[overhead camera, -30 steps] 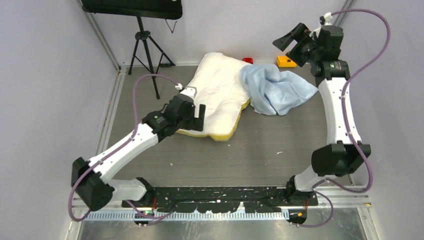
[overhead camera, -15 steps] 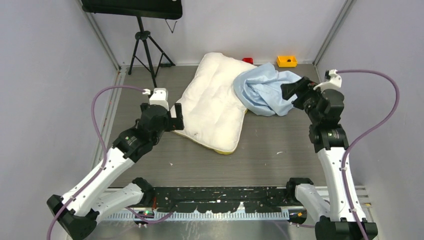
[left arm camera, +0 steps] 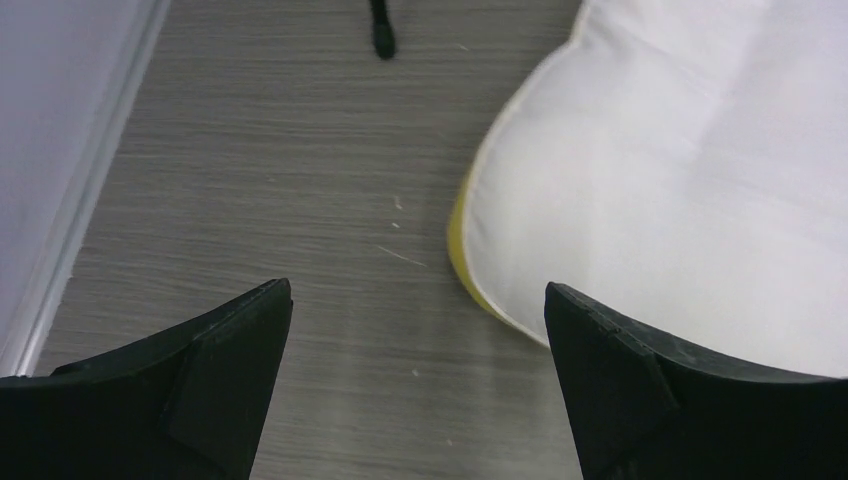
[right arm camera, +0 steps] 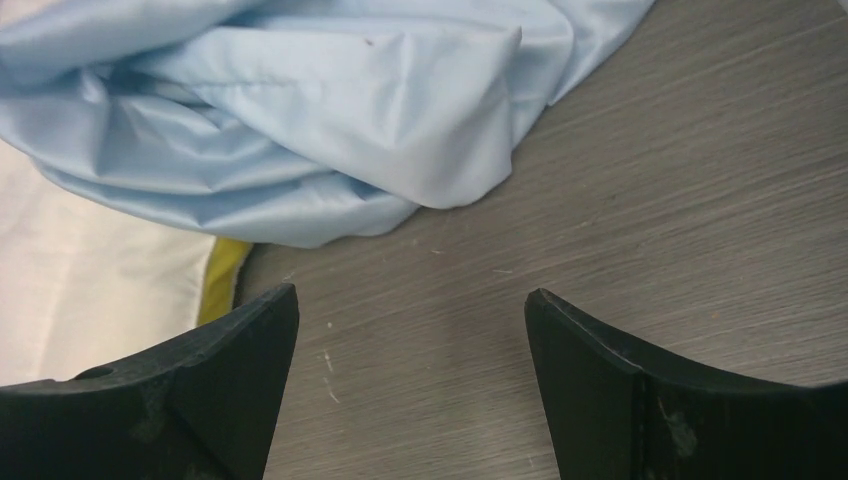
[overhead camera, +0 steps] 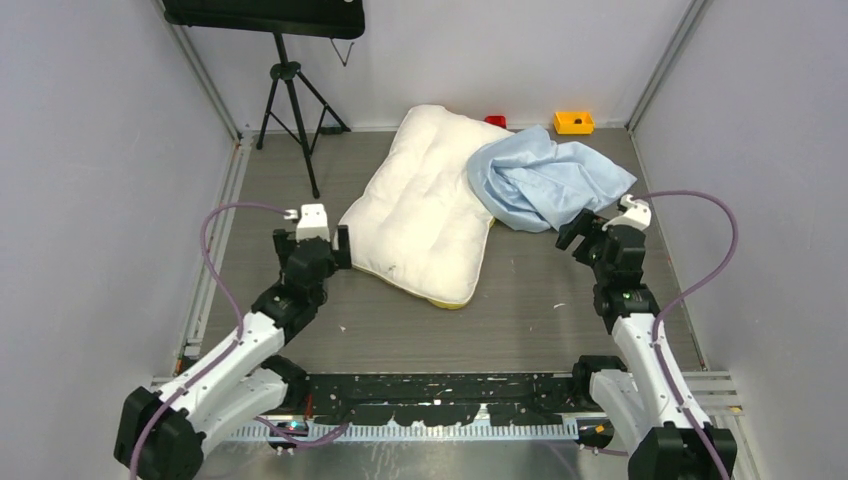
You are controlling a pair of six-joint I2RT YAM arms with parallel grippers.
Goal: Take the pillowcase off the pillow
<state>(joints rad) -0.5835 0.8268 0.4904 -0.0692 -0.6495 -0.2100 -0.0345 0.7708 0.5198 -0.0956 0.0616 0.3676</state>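
Pillow (overhead camera: pixel 425 215) lies flat on the grey wood-grain surface (overhead camera: pixel 520 300), bare white, long axis running from near centre toward the far wall. Its yellow band shows along the near edge.

Pillowcase (overhead camera: pixel 545 180) is off the pillow – a crumpled light-blue heap just right of it. Its left part lies over the pillow's right edge and the rest is on the surface. In the right wrist view one small dark speck shows on a fold of the fabric; the yellow band peeks out beneath the heap.

Left end effector (overhead camera: pixel 313 243): fingers spread, holding nothing, just off the pillow's near-left corner. Left wrist view shows bare surface between the fingers, with the pillow's edge beside the right one.

Right end effector (overhead camera: pixel 588 228): fingers spread, holding nothing, just in front of the pillowcase's near edge – apart from the fabric.

Far side: tripod (overhead camera: pixel 290 100) at left carrying a black panel (overhead camera: pixel 265 15); small red item (overhead camera: pixel 496 121) and orange box (overhead camera: pixel 573 122) against the back wall.
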